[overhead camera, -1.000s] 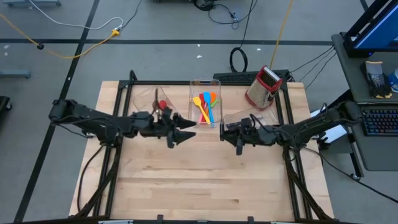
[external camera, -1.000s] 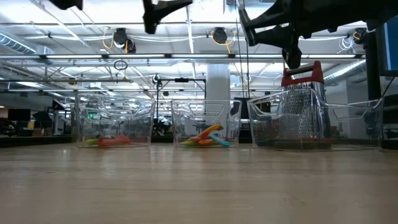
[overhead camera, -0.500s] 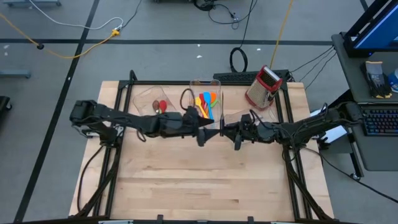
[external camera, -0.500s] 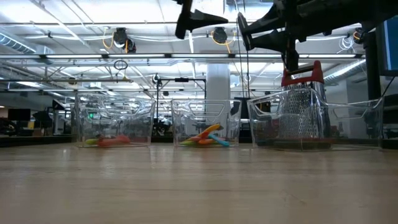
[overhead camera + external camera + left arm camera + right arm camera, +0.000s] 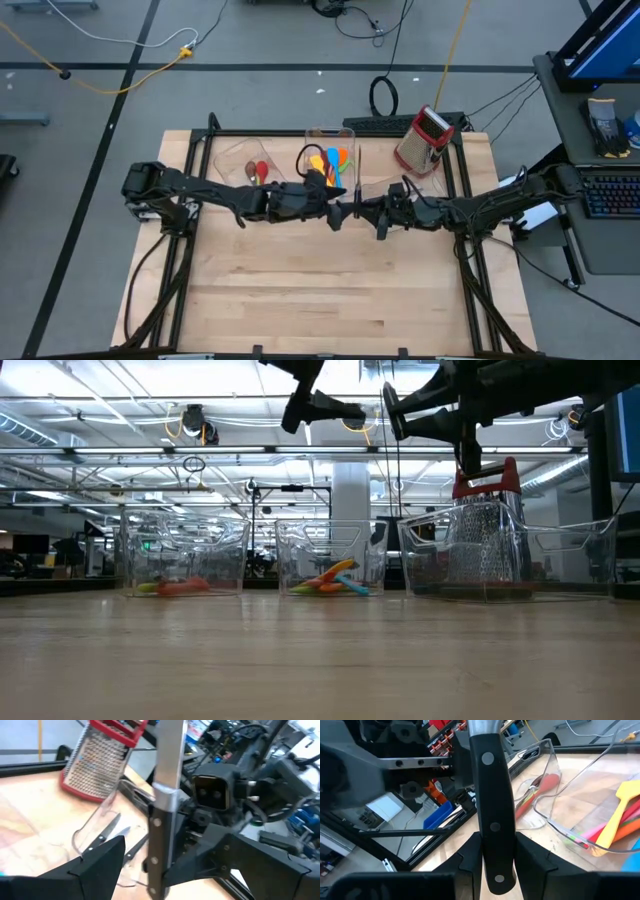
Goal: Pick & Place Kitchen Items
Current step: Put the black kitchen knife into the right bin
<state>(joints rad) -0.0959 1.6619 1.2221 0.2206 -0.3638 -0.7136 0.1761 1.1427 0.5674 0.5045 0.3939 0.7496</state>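
Observation:
A black-handled knife [image 5: 492, 815] with a steel blade [image 5: 169, 755] hangs high above the table's middle, with my right gripper [image 5: 364, 212] shut on it. My left gripper [image 5: 344, 212] reaches in level from the table's left. It is open, and its fingers [image 5: 102, 857] stand just short of the knife's handle [image 5: 159, 845] without touching it. In the low view both grippers [image 5: 345, 410] [image 5: 395, 415] face each other tip to tip. Coloured spatulas [image 5: 334, 165] lie in the middle bin. A red and a brown spoon [image 5: 260, 170] lie in the left bin. My right gripper pinches the knife's black handle near its butt end [image 5: 496, 862] between its two fingers [image 5: 470, 855]. The fingers come level from the table's right and lie across the handle. The knife is lifted clear of the table, its blade standing away from the fingers.
Three clear bins stand along the far side: left [image 5: 238, 158], middle [image 5: 328, 135] and right [image 5: 385, 190], the right one holding more knives [image 5: 107, 832]. A red-topped box grater [image 5: 424, 140] stands at the far right. The near half of the table [image 5: 320, 290] is bare wood.
My left gripper has swung from near the left bin toward the table's right, levelling out, and now stands just short of the knife in my right gripper. It has stayed open.

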